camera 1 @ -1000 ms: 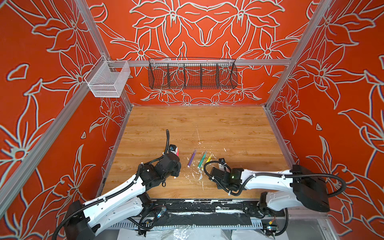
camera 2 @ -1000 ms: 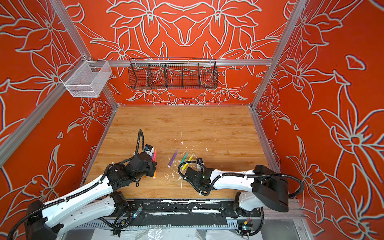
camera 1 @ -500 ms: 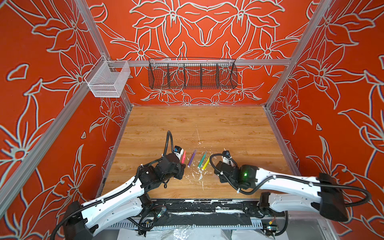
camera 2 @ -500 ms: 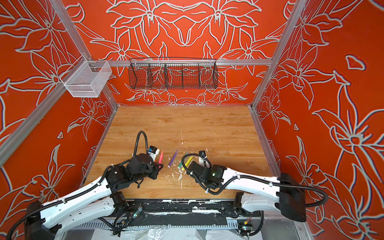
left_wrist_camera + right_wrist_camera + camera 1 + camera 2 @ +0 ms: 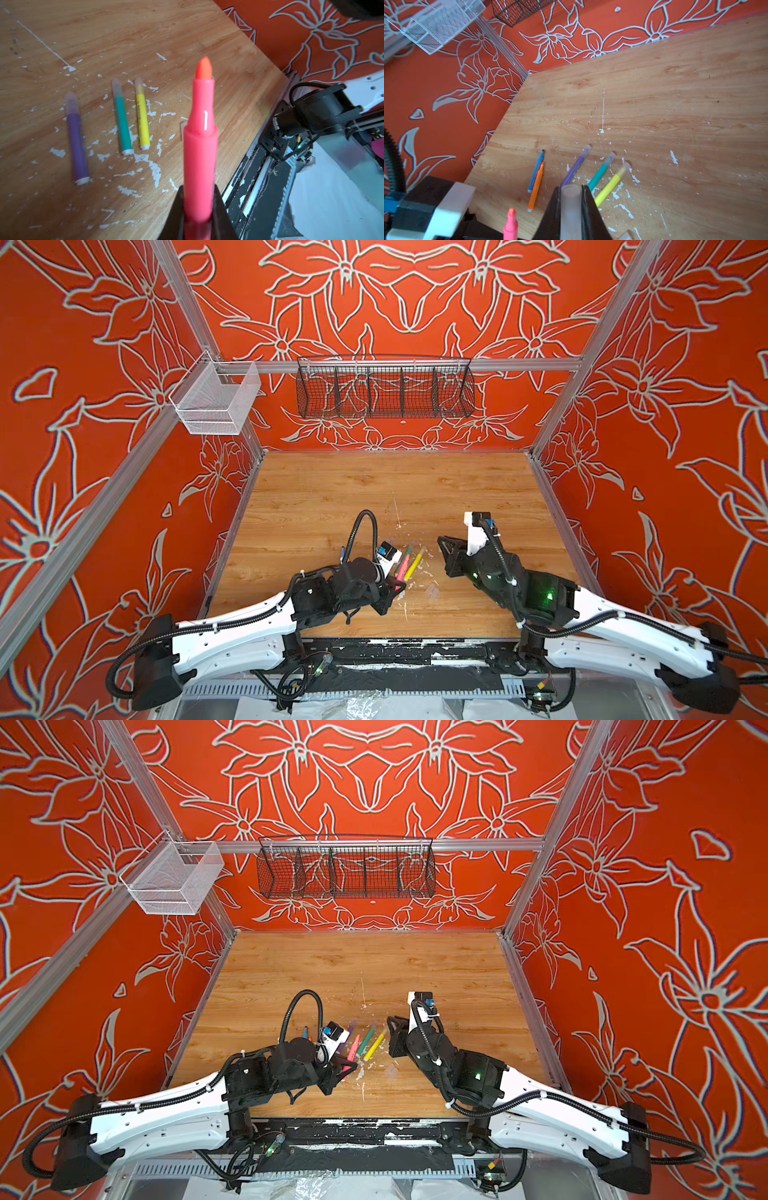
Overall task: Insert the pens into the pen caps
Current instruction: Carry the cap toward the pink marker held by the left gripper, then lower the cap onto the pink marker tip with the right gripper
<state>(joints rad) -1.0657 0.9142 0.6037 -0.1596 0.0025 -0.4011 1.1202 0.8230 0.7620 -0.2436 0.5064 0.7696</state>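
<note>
My left gripper (image 5: 198, 191) is shut on the lower barrel of the pink pen (image 5: 199, 145), whose bare orange-pink tip points away from the wrist. It hangs well above the wooden table (image 5: 374, 489). My right gripper (image 5: 570, 191) is shut on a clear pen cap (image 5: 570, 207). In both top views the two grippers (image 5: 343, 1072) (image 5: 391, 1036) face each other, a short way apart. Between them lie the purple (image 5: 576, 166), green (image 5: 602, 171) and yellow (image 5: 611, 184) pens, each with a clear cap on. The blue (image 5: 536, 172) and orange (image 5: 536, 189) pens lie uncapped on the left.
Loose clear caps (image 5: 390, 1072) lie near the table's front, right of the left gripper. White paint flecks (image 5: 149, 164) dot the wood around the pens. A black wire basket (image 5: 384, 389) and a white mesh basket (image 5: 216, 402) hang on the walls above the table.
My left gripper has carried the pink pen rightward and toward the front, up to the lying pens. My right arm has lifted with its cap.
</note>
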